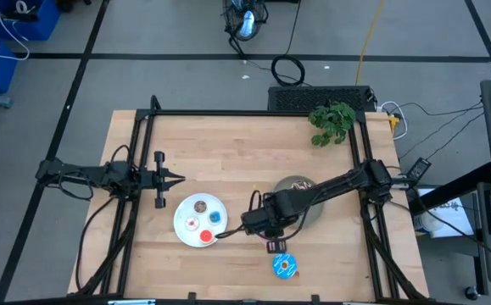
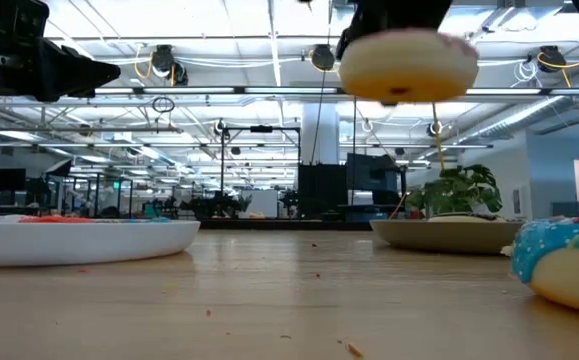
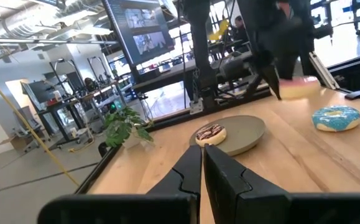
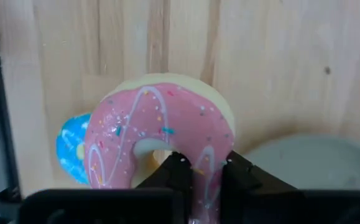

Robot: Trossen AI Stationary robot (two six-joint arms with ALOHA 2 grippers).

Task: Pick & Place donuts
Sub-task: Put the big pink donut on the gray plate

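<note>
Above table: right gripper [image 4: 198, 168] clamps pink donut [image 4: 161, 127].

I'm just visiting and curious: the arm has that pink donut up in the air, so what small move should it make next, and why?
Probably carry it sideways toward the grey plate. The right gripper is shut on the pink donut, which hangs clear above the table in the low view. The brown donut already lies on that plate, while the blue donut waits on the wood.
</note>
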